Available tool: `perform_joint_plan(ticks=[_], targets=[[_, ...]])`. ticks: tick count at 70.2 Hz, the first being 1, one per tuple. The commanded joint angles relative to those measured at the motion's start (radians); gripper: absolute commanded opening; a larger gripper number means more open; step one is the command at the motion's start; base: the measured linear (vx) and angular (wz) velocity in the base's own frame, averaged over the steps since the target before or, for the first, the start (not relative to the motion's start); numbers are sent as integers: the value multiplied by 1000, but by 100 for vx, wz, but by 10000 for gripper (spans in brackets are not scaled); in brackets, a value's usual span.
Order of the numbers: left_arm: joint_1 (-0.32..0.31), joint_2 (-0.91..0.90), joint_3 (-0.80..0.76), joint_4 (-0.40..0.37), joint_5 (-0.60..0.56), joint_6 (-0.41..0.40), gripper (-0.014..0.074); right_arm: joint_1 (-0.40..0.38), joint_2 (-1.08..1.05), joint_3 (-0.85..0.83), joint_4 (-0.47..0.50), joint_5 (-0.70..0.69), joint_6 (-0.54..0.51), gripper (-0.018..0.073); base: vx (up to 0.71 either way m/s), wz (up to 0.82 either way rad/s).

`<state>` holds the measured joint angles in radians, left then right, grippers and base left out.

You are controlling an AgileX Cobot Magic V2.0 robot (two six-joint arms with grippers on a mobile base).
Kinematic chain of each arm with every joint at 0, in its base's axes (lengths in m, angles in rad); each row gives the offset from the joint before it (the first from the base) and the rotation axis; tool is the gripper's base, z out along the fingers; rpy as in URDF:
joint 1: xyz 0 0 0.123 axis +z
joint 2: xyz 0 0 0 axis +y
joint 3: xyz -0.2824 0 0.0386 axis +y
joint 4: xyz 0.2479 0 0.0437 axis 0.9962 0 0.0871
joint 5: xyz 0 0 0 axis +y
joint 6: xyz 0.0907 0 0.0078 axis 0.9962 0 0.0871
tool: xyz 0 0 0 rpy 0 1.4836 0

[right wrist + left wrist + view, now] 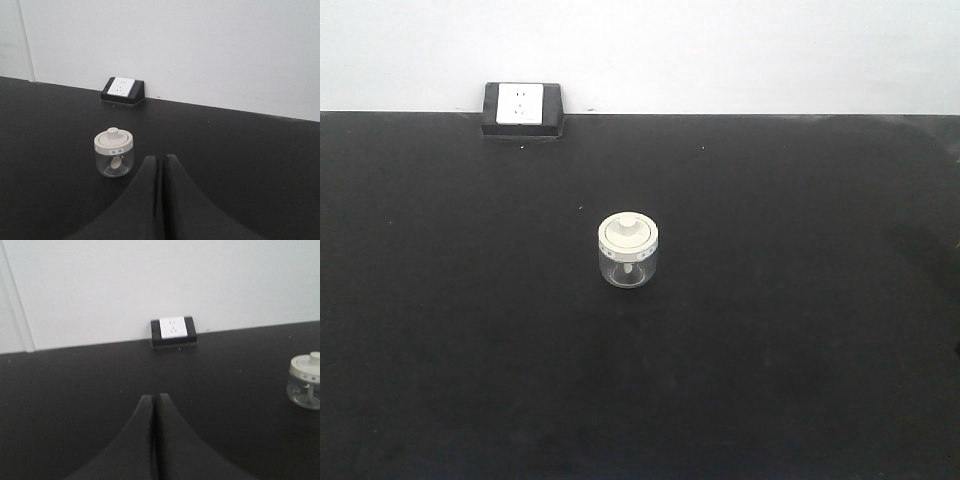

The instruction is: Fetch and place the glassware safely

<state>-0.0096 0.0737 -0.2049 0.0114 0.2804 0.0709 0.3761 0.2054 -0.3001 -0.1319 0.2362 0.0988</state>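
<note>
The glassware is a small squat clear glass jar (628, 252) with a cream-white knobbed lid. It stands upright in the middle of the black table. It shows at the right edge of the left wrist view (305, 381) and left of centre in the right wrist view (114, 152), with a small white spoon inside. My left gripper (155, 397) is shut and empty, well left of the jar. My right gripper (160, 158) is shut and empty, just right of the jar and apart from it. Neither gripper shows in the front view.
A black box with a white power socket (523, 108) sits at the table's far edge against the white wall; it also shows in the left wrist view (173, 330) and the right wrist view (122, 89). The black tabletop (800, 330) spreads all around the jar.
</note>
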Motion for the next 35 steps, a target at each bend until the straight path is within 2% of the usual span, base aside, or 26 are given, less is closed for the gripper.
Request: perform_joint_plan(ticks=[1, 11, 21, 26, 35], targets=[[-6, -39, 26, -26, -37, -6, -7, -3, 9, -25, -12, -66, -9, -3, 0, 0], [-6, -101, 134, -40, -65, -6, -7, -3, 9, -25, -12, -66, -9, -3, 0, 0], [-6, -99, 265, -40, -192, -7, -7, -3, 9, -25, -12, -66, -9, -3, 0, 0], [-6, -99, 262, -40, -162, -12, -7, -3, 9, -25, -12, -66, -9, -3, 0, 0], [-6, -98, 262, -39, -183, -10, -7, -3, 9, -25, -12, -66, -9, -3, 0, 0]])
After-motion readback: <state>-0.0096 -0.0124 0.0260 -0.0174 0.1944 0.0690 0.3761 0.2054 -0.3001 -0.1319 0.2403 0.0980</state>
